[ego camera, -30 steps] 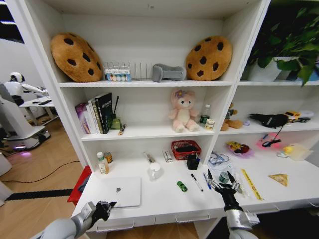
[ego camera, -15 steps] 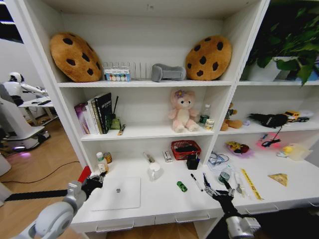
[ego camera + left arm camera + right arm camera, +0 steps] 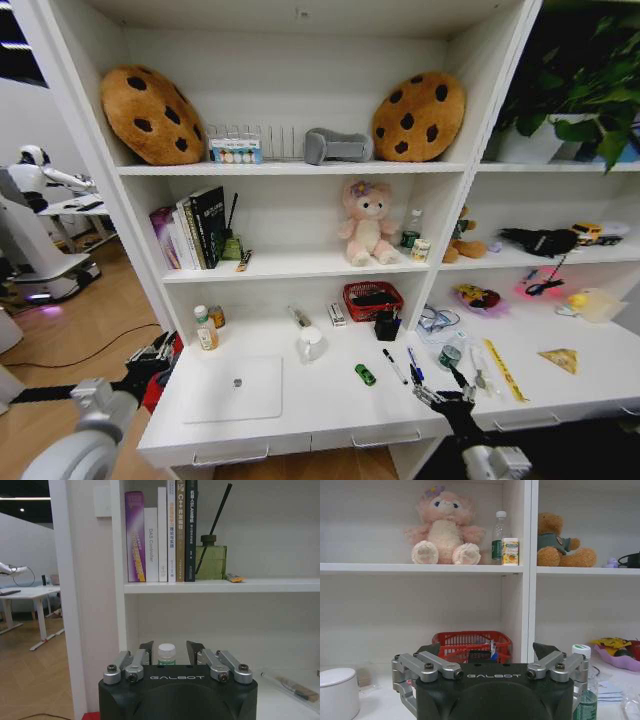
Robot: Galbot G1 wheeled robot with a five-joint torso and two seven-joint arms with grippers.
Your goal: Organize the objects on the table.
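White table bears laptop; wrist views face shelves.

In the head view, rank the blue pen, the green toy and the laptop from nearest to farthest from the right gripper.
From the right gripper:
1. Blue pen, just beyond it on the table.
2. Green toy, further toward the robot's left, mid-table.
3. Laptop, farthest, at the table's left end.
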